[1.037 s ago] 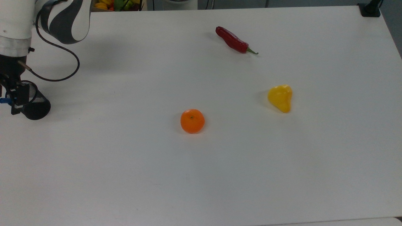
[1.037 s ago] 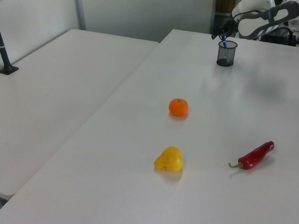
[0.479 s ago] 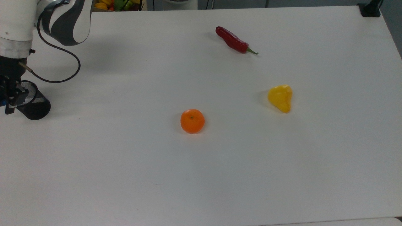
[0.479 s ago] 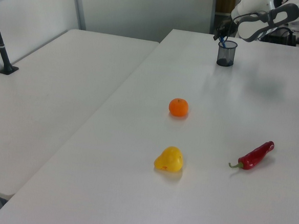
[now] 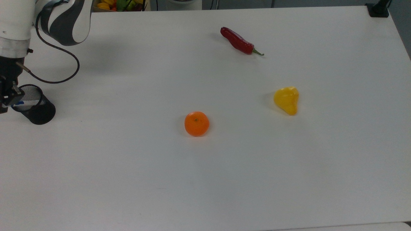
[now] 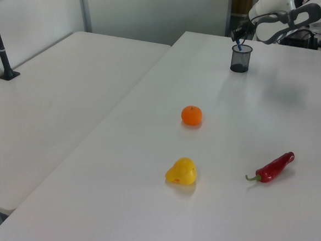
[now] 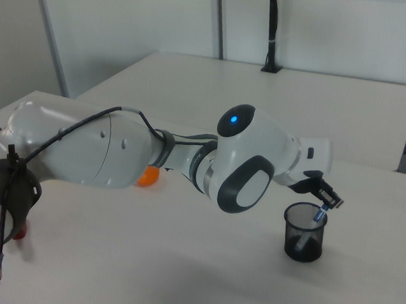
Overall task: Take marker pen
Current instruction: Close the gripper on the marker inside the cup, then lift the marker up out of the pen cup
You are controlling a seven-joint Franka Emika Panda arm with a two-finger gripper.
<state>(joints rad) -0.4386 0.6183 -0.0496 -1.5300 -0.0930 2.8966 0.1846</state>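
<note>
At the top view's far left, the gripper [image 5: 7, 96] grasps the marker [image 5: 20, 103] by its upper end, its lower part inside the mesh cup [image 5: 38, 110]. Light, stiff and slick, the marker seems best gripped mid-barrel. Rightward lie an orange [image 5: 196, 123], chilli [image 5: 237, 41] and yellow fruit [image 5: 286, 100].

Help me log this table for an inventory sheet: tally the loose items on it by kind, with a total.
Red chili pepper: 1
Orange: 1
Yellow pear-shaped fruit: 1
Black mesh pen cup: 1
Marker pen, standing in the cup: 1
Total: 5
</note>
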